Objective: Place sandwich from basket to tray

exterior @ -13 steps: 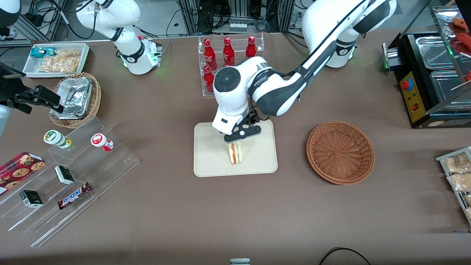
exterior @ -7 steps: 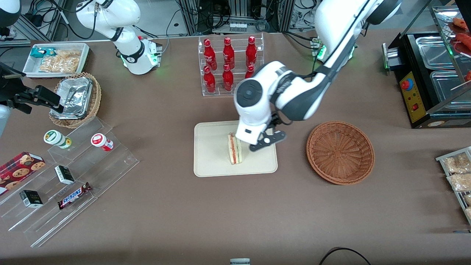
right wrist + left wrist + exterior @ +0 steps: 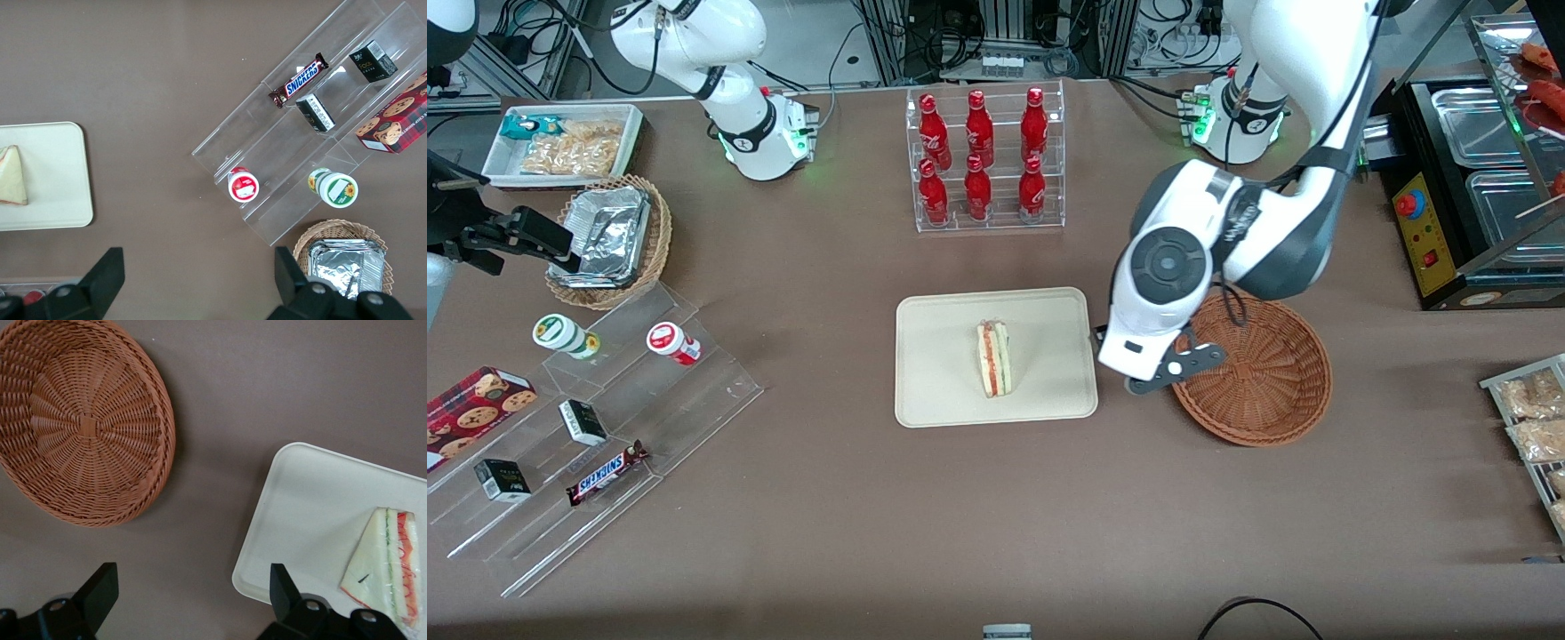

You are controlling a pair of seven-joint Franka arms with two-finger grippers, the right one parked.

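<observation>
Sandwich: on tray, frame centre.
Basket: centre-right.
End effector: fingers spread, holding nothing, between tray and basket.

Front cam high, whole table; both wrist cams look down, share tray.

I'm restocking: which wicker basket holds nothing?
The reddish-brown basket under the open gripper, beside the tray; the lighter basket holds a foil container.
</observation>
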